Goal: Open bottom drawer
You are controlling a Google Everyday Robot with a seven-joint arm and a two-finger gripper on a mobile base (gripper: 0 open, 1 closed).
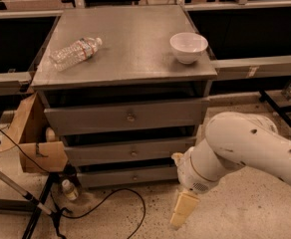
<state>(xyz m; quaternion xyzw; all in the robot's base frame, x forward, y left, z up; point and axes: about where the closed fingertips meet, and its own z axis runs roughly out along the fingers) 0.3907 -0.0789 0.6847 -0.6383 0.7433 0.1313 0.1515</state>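
The grey cabinet [125, 63] has three drawer fronts, narrowing downward. The bottom drawer [110, 177] is the shortest and narrowest, just above the floor, with a small brass knob [134, 177] at its centre. It looks closed. My white arm [240, 151] comes in from the right. My gripper [183, 208] hangs low over the floor, just right of and slightly below the bottom drawer's right end. It does not touch the drawer or the knob.
A clear plastic bottle [75, 53] lies on the cabinet top and a white bowl [188, 47] stands there. The top drawer [100, 117] and middle drawer [105, 152] look closed. A cardboard box [33, 138], a small bottle [69, 189], a black cable [120, 195] and a stand leg [16, 188] are at the left.
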